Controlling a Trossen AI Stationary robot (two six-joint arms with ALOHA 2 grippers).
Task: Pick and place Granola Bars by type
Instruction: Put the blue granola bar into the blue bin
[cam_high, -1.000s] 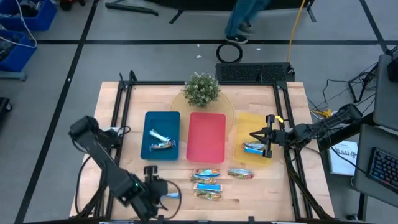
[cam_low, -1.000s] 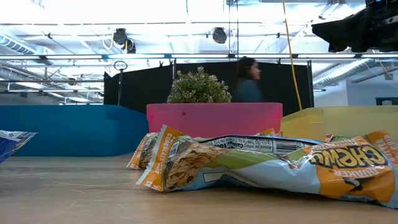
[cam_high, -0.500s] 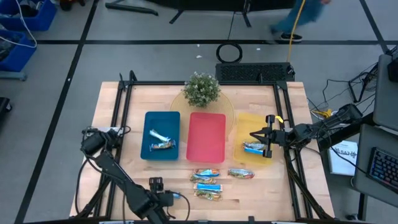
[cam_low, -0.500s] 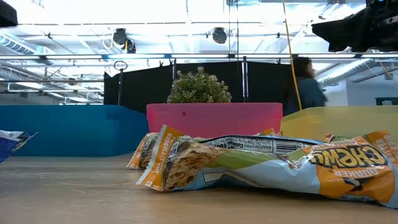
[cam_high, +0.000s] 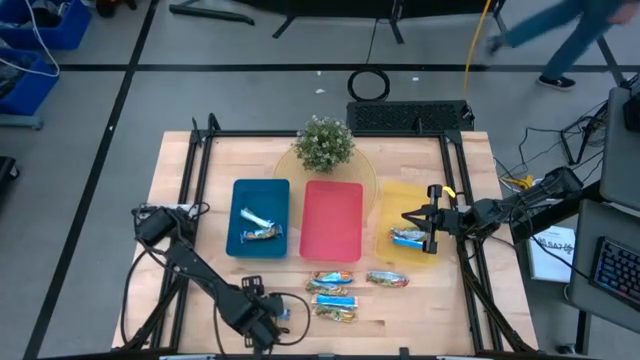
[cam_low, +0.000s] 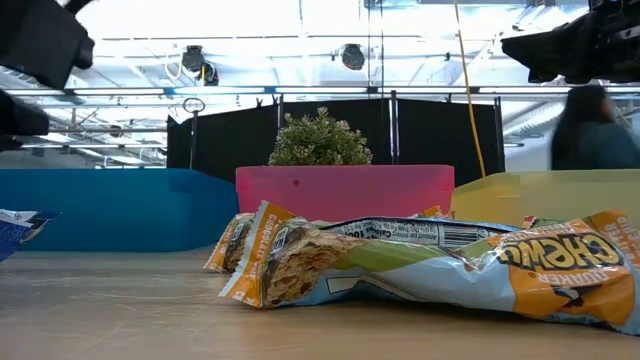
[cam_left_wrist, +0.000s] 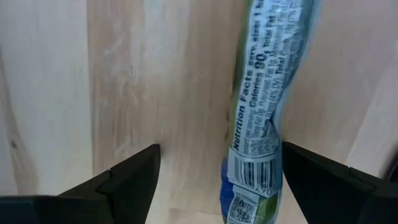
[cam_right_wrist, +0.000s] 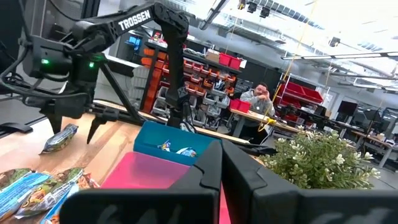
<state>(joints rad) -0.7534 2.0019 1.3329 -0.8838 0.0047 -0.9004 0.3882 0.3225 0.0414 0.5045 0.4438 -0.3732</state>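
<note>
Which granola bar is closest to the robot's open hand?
The lone bar at the table's front, lying between the open fingers of the left gripper. The other loose bars sit clustered farther right, and others are already in trays.

- Two granola bars (cam_high: 259, 226) lie flat in the blue tray (cam_high: 240, 245), one white-blue, one darker, just beside each other.
- Two bars lie in the yellow tray (cam_high: 392, 195), one silvery, one blue.
- Four bars (cam_high: 333, 297) clustered near the surface's front edge, crinkled blue, brown, gold wrappers.
- One blue-green bar (cam_left_wrist: 264, 99) lies flat near the front-left, nutrition label up.
</note>
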